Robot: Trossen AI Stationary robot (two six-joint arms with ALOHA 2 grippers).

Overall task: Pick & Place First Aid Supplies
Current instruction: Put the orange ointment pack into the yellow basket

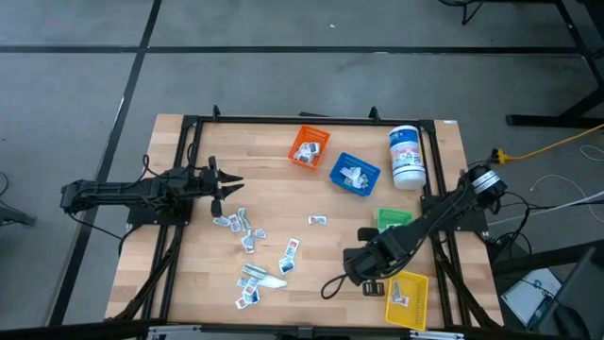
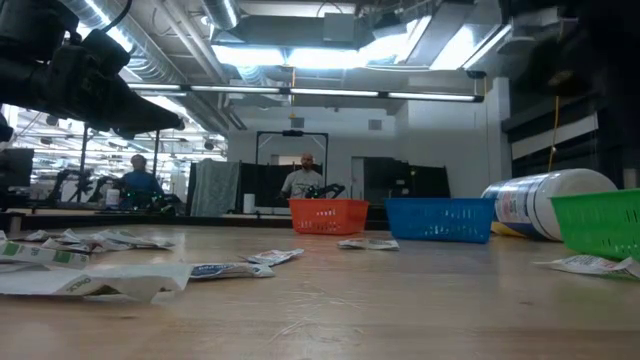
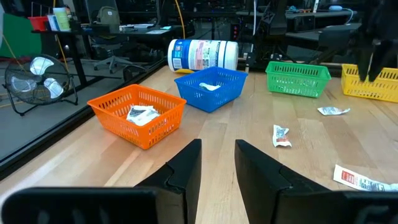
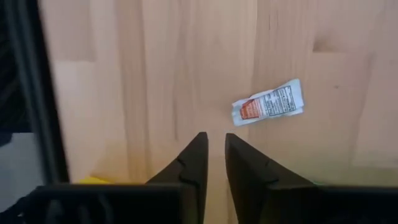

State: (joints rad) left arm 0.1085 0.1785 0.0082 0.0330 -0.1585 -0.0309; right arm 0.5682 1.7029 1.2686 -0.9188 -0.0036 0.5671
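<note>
The first aid supplies are small flat white packets. Several lie scattered on the wooden table [image 1: 311,194] left of its middle [image 1: 250,238], and one lies alone [image 1: 318,220]. My right gripper [image 1: 352,263] hangs above the table near the front right and points down. Its fingers [image 4: 214,137] stand a narrow gap apart with nothing between them. A red-printed packet [image 4: 268,104] lies flat on the wood a little beyond them. My left gripper [image 1: 231,184] waits at the table's left side, level and open [image 3: 217,144], holding nothing.
An orange bin [image 1: 308,146] and a blue bin [image 1: 354,175] at the back each hold packets. A green bin [image 1: 394,219] and a yellow bin [image 1: 408,298] stand beside my right arm. A white canister [image 1: 406,157] lies at the back right. Bare wood lies between the bins.
</note>
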